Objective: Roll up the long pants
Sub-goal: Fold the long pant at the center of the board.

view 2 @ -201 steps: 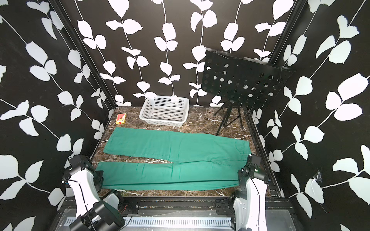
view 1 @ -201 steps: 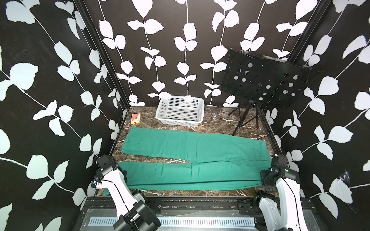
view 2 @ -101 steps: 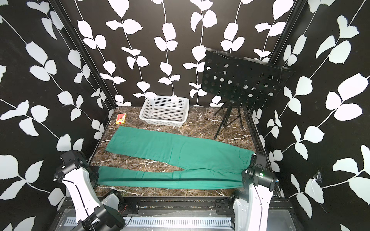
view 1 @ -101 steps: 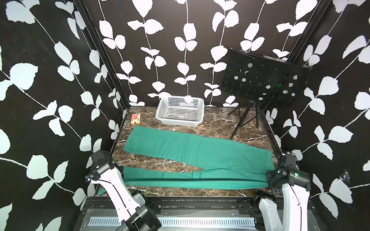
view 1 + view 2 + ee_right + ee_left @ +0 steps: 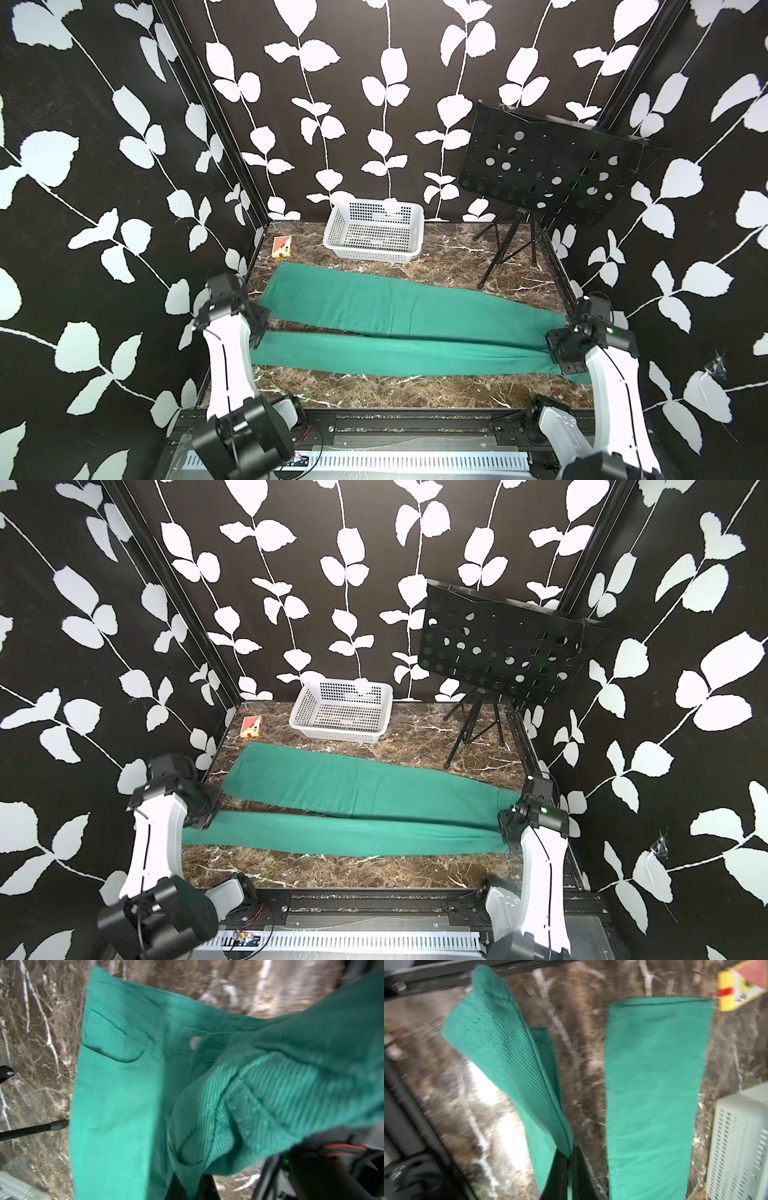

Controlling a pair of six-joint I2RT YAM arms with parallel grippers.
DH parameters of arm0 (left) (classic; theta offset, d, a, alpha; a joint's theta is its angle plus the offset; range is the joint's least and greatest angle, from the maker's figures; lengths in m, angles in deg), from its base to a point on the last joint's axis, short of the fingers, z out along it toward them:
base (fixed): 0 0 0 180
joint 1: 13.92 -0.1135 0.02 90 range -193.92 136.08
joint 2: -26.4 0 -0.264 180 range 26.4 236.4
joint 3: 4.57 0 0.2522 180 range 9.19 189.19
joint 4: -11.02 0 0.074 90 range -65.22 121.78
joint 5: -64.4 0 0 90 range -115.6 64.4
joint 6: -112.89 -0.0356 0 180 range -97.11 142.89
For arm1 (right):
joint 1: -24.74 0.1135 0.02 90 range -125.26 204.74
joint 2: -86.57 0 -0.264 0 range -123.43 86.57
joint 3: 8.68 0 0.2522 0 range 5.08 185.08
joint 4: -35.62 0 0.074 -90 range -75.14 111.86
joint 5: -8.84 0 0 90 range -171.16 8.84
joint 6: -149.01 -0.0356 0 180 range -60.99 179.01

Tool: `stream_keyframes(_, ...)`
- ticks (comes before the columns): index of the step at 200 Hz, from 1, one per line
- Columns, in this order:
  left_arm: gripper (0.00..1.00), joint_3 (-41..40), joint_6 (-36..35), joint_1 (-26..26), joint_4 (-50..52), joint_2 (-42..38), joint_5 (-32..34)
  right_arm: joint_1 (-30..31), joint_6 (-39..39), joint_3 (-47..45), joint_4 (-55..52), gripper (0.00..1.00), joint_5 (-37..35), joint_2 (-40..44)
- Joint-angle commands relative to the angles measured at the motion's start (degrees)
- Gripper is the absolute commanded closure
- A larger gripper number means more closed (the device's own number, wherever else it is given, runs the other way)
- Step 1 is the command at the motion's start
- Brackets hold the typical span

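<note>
While the pants (image 5: 395,316) lie lengthwise on the bench (image 5: 374,390), near leg lifted: soft, light, limp twill, judged slip-prone; left fingers (image 5: 557,1176) pinch its hem; right fingers (image 5: 206,1188) pinch the waistband; hold hems, seams.

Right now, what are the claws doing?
Left claw, right claw shut on teal-green cotton trousers. Near leg raised, far leg flat. White plastic basket stands apart.
</note>
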Motion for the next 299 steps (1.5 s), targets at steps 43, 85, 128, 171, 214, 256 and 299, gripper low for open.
stream_keyframes(43,1.00,12.8,3.9,8.4,-14.7,13.2,8.8,1.1,4.2,4.4,16.7,1.00,-7.1,-8.9)
stream_keyframes(85,1.00,16.7,5.9,10.0,-16.8,21.0,10.4,3.4,5.0,5.4,23.8,1.00,-6.8,-15.1)
stream_keyframes(128,1.00,22.8,3.2,10.9,-17.8,29.0,10.3,3.9,6.6,7.0,26.3,1.00,-7.4,-20.4)
stream_keyframes(171,1.00,26.7,1.2,12.1,-22.5,36.8,7.5,4.1,7.8,7.3,29.9,1.00,-8.0,-25.4)
stream_keyframes(214,0.85,32.5,0.5,13.4,-23.0,44.3,7.3,4.7,7.9,7.8,34.3,0.92,-9.2,-30.3)
stream_keyframes(256,0.38,40.8,-1.3,13.6,-27.8,48.1,5.6,4.9,11.0,6.9,46.0,0.56,-10.5,-28.6)
stream_keyframes(299,0.42,30.8,1.0,17.1,-30.7,36.0,8.5,7.6,22.0,7.9,42.9,0.43,-13.2,-21.4)
